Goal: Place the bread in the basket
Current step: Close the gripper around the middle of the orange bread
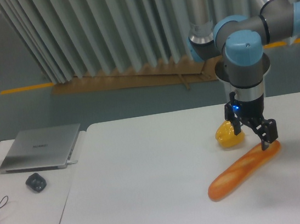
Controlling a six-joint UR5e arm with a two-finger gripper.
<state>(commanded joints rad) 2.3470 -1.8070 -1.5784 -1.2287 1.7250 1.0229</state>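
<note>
1. Bread point(244, 170) lies on the white desk point(148, 184), right of centre, not yet lifted
2. Its long axis runs diagonally, low-left end nearest the camera, upper-right end under the hand
3. Yellow bell pepper point(228, 135) sits just beside it
4. Hand point(252, 131) hangs spread and empty above the loaf's upper end: reaching step; next it likely must descend and straddle the loaf. No basket in view
</note>
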